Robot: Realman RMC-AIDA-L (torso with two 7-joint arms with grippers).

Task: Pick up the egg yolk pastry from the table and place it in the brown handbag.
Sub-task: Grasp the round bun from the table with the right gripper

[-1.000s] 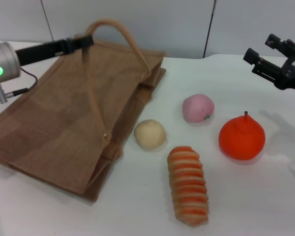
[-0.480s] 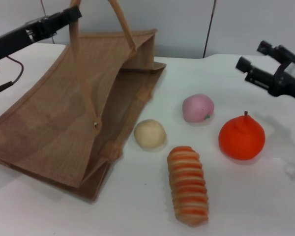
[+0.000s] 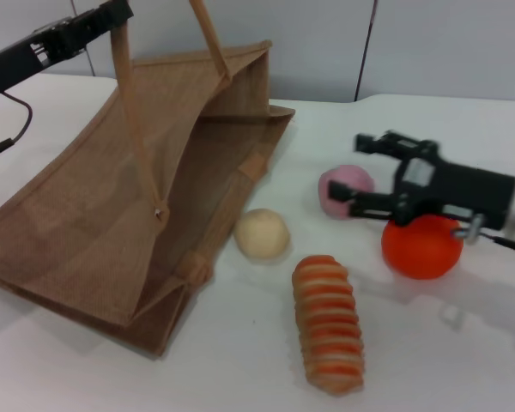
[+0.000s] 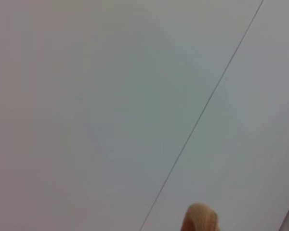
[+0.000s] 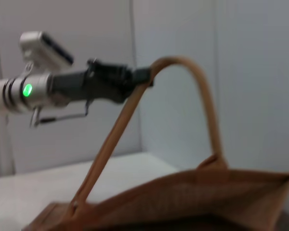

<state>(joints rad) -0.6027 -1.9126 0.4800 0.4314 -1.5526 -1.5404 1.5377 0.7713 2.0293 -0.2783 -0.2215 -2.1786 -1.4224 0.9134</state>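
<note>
The egg yolk pastry [image 3: 262, 233] is a pale cream ball on the white table, just right of the brown handbag [image 3: 94, 206]. My left gripper [image 3: 118, 15] is shut on one loop handle [image 3: 130, 112] and holds it up high, so the bag's mouth gapes toward the pastry. The right wrist view shows that left gripper [image 5: 139, 77] on the handle [image 5: 183, 65] above the bag [image 5: 192, 202]. A tip of the handle [image 4: 200, 219] shows in the left wrist view. My right gripper [image 3: 357, 174] is open, hovering over the pink bun, right of and beyond the pastry.
A pink peach-shaped bun [image 3: 342, 190] lies under the right gripper. An orange fruit [image 3: 421, 249] sits below the right arm. A long orange-striped bread roll [image 3: 328, 322] lies in front of the pastry. A wall stands behind the table.
My left gripper has lifted the handle higher and opened the bag's mouth. My right arm has swung in from the far right and come lower, now over the pink bun.
</note>
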